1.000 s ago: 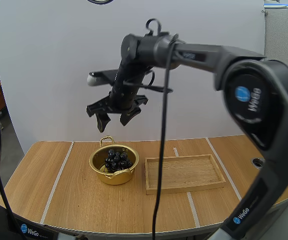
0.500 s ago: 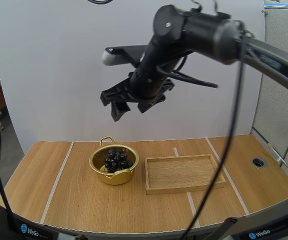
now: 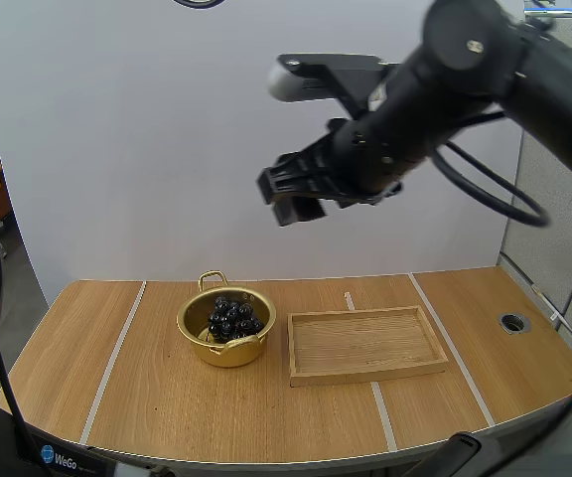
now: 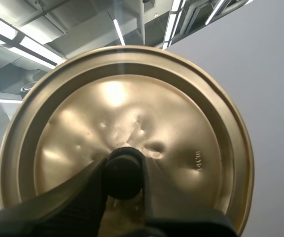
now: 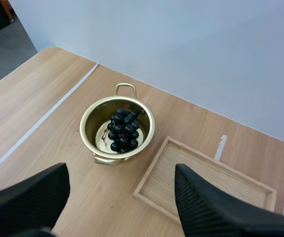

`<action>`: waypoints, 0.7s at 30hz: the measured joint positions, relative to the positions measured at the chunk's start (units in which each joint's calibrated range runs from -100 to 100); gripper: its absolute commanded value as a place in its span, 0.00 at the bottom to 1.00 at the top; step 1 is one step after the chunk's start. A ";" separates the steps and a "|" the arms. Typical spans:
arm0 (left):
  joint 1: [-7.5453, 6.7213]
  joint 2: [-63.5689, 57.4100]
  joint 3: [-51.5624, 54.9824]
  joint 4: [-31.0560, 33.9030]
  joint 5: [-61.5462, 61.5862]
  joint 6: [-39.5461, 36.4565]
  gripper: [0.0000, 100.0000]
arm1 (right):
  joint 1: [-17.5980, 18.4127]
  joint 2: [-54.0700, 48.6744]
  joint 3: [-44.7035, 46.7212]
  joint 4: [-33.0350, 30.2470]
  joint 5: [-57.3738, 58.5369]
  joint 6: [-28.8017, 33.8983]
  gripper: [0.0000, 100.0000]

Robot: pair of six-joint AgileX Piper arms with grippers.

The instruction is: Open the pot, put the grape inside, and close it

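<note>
From above, the pot [image 3: 228,353] stands open on the desk [image 3: 117,378], left of the middle, with the grapes [image 3: 233,318] lying inside it. The wooden tray [image 3: 365,343] sits just beside it to the right, not touching. The right pincer [image 3: 291,196] hangs high over the desk; from this angle its fingers bunch into one dark mass, so their spread is hard to read, and the arm behind it runs out of the frame. On the left wrist camera, the left pincer [image 4: 124,173] is clamped on the black knob [image 4: 124,168] of the gold lid [image 4: 132,108], whose nearest rim is hidden behind the fingers. On the right wrist camera, the right pincer's two fingers [image 5: 206,207] stand wide apart with nothing between them. Beyond them lie the pot with the grapes and the tray, one finger covering part of the tray.
</note>
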 measured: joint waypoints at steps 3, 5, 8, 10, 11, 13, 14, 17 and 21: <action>0.00 0.00 0.00 0.00 0.00 0.00 0.00 | -1.99 -6.21 4.79 0.52 0.00 0.55 1.00; 0.00 0.00 0.00 0.00 0.00 0.00 0.00 | -2.84 -9.11 8.29 0.76 0.00 0.55 1.00; 0.00 0.00 0.00 0.00 0.00 0.00 0.00 | -3.20 -11.48 11.14 0.76 0.00 0.55 0.77; 0.00 0.00 0.00 0.00 0.00 0.00 0.00 | -3.29 -12.19 12.06 0.76 0.00 0.55 0.40; 0.00 0.00 0.00 0.00 0.00 0.00 0.00 | -3.29 -12.97 13.16 0.76 0.00 0.55 0.20; 0.00 0.00 0.00 0.00 0.00 0.00 0.00 | -3.29 -14.70 15.85 1.94 0.00 0.57 0.00; 0.00 0.00 0.00 0.00 0.00 0.00 0.00 | -3.29 -14.88 16.44 2.54 0.00 0.57 0.00; 0.00 0.00 0.00 0.00 0.00 0.00 0.00 | -3.44 -15.91 18.46 4.58 0.00 0.48 0.00; 0.00 0.00 0.00 0.00 0.00 0.00 0.00 | -3.52 -17.24 20.43 4.97 0.00 -0.21 0.00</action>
